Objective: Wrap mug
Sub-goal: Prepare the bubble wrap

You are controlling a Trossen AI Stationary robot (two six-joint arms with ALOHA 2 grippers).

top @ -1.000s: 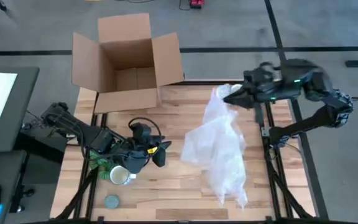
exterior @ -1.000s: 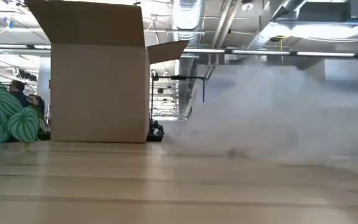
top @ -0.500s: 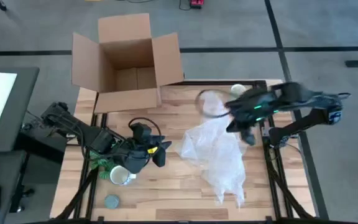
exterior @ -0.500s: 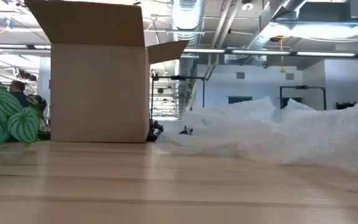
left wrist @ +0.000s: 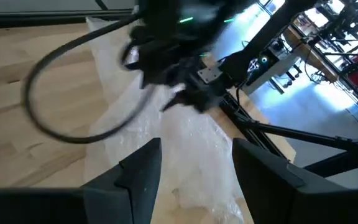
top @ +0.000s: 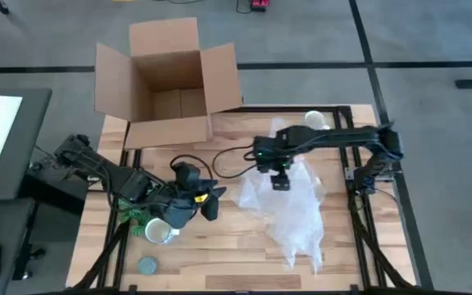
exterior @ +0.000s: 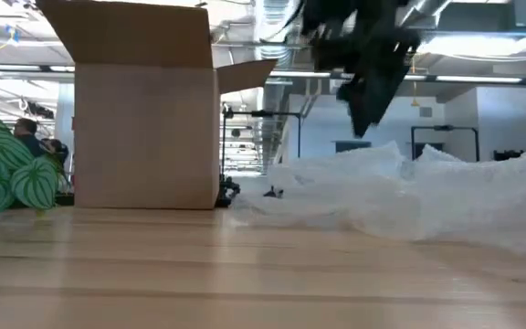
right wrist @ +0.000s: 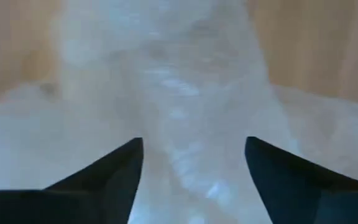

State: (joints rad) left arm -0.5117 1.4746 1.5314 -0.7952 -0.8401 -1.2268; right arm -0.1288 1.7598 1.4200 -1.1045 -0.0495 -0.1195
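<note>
Your table (top: 236,250) is light wood planks on a dark frame. At its far left corner sits an open cardboard box (top: 166,86), flaps spread, standing upright; in the low view it fills the left side (exterior: 144,119).

A crumpled sheet of clear wrap (top: 289,209) lies across the right half of the table, running from the far edge toward the near edge; the low view shows it heaped on the wood (exterior: 400,192).

Your right arm reaches across from the right side, and the right gripper (top: 279,182) hangs over the far end of the wrap. Its wrist view shows both fingers (right wrist: 104,180) spread wide apart with only wrap beyond them, nothing held.

Your left arm lies low along the near left of the table. The left gripper (top: 211,201) points toward the wrap; its fingers (left wrist: 135,171) stand apart and grip nothing.

A green patterned bundle (exterior: 7,174) lies by the left edge.

The mug (top: 157,232) is small, round and white-cream with a darker inside. It stands near the left front, just beside the left arm's wrist and well apart from the wrap.

A grey-blue disc (top: 147,265) lies near the front edge, near the mug.
</note>
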